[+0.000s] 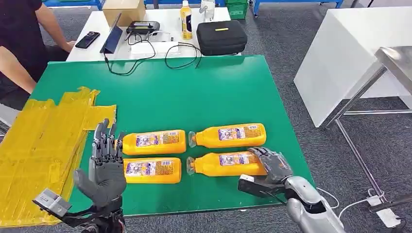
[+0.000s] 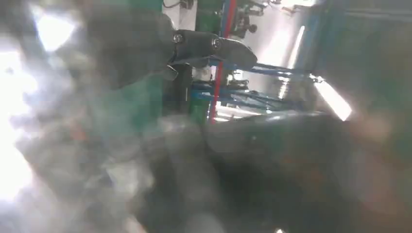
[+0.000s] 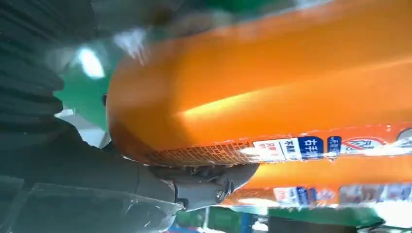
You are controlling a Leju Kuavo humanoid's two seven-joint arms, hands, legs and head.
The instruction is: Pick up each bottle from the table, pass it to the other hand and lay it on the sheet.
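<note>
Four orange bottles lie on their sides in two rows on the green table (image 1: pixel 204 92): far left (image 1: pixel 154 141), far right (image 1: pixel 229 135), near left (image 1: pixel 152 170) and near right (image 1: pixel 224 164). My right hand (image 1: pixel 270 164) wraps the base end of the near right bottle (image 3: pixel 272 82), fingers over it and the thumb (image 3: pixel 204 187) against its side; the bottle still rests on the table. My left hand (image 1: pixel 106 162) is raised with fingers spread, holding nothing, just left of the two left bottles. The crinkled yellow sheet (image 1: pixel 41 145) covers the table's left part.
Behind the green table, a white desk (image 1: pixel 92 34) carries a black case (image 1: pixel 221 37), an upright yellow bottle (image 1: pixel 186 20), a tablet, a phone and cables. A person (image 1: pixel 19 43) sits at the far left. A white block (image 1: pixel 340 53) and a metal table (image 1: pixel 388 68) stand to the right.
</note>
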